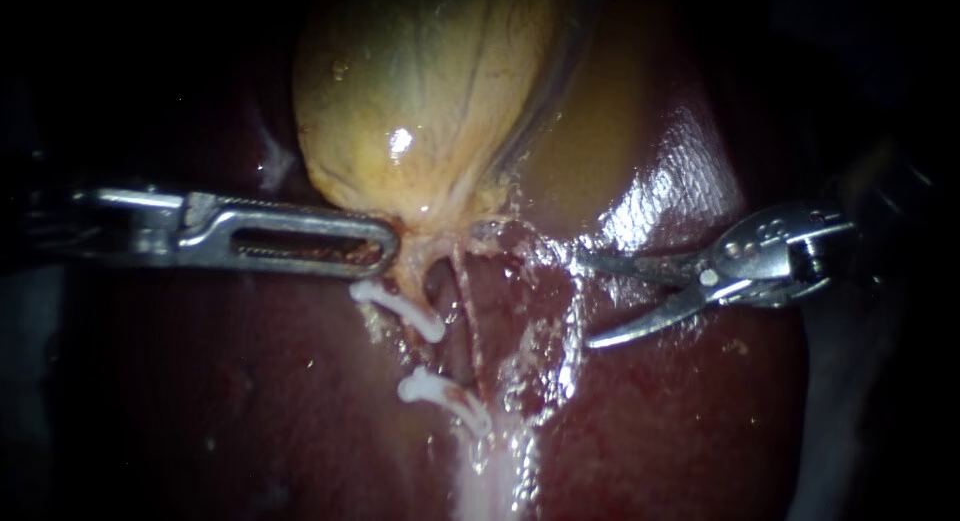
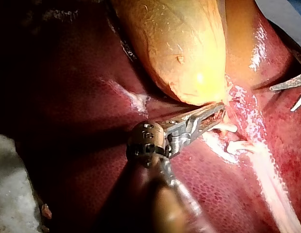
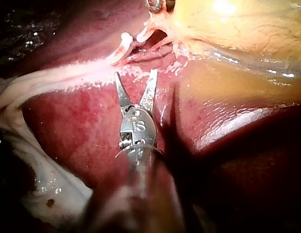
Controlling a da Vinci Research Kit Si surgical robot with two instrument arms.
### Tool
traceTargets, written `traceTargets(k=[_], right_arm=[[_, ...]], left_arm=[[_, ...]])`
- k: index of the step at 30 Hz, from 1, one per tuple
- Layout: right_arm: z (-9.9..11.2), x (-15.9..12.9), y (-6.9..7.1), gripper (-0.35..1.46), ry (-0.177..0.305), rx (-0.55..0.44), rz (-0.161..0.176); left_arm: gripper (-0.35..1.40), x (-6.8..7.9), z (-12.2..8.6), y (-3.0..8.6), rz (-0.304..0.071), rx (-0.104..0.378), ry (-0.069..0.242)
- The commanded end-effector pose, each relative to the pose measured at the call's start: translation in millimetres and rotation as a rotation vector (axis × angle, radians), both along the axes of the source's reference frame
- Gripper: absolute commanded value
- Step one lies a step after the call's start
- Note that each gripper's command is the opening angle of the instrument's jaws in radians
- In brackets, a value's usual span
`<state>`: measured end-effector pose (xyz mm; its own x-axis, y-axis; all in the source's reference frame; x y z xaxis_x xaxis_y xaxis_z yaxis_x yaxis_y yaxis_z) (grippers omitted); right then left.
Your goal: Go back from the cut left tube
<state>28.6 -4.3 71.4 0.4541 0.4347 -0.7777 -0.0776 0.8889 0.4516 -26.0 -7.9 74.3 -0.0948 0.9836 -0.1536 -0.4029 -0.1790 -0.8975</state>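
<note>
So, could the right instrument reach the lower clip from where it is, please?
Probably yes: the right instrument, jaws open, faces the lower clip, with only liver and thin tissue strands between; the left instrument sits clear at the gallbladder.

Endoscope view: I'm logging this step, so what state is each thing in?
Left instrument: jaws shut on gallbladder neck.
Right instrument: blades open, empty.
Left tube: cut, ends apart.
Upper clip: shut on stump.
Lower clip: shut on stump.
Right tube: uncut.

L instrument grips gallbladder neck; R instrument open, apart from 2 white clips.
</note>
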Motion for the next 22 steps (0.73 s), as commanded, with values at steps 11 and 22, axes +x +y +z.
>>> traceTargets(k=[11,22], right_arm=[[0.0,0.0,0.1,1.43,0.001,0.001,0.002],[0.0,-0.1,0.2,1.43,0.002,-0.004,-0.001]], left_arm=[[-0.35,-2.2,2.5,-0.6,0.024,-0.002,-0.012],[-0.35,-2.7,3.1,-0.5,0.024,-0.003,-0.015]])
